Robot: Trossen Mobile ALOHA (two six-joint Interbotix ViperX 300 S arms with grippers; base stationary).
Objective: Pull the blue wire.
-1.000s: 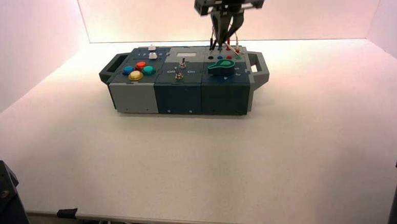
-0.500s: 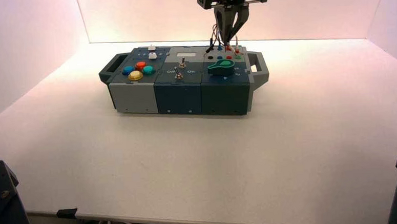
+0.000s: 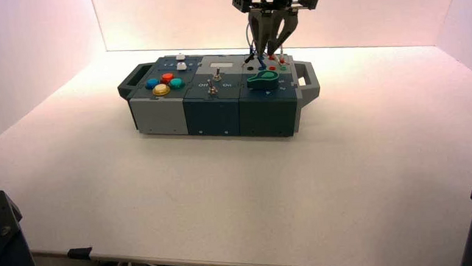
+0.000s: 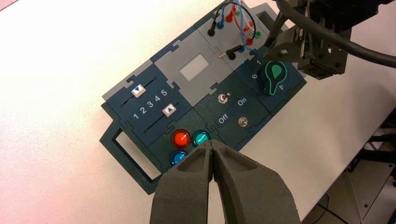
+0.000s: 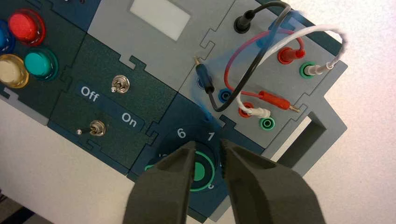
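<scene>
The box point(image 3: 212, 117) sits under the right gripper point(image 5: 208, 145), whose claw is apart, nothing between its tips; the left gripper point(image 4: 211, 143) waits closed nearer the robot; the blue wire point(image 4: 242, 29), blurred, loops over the sockets

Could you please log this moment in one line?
right tool: open, above gray socket panel | blue wire: one end unplugged | left tool: shut, parked near-left
</scene>
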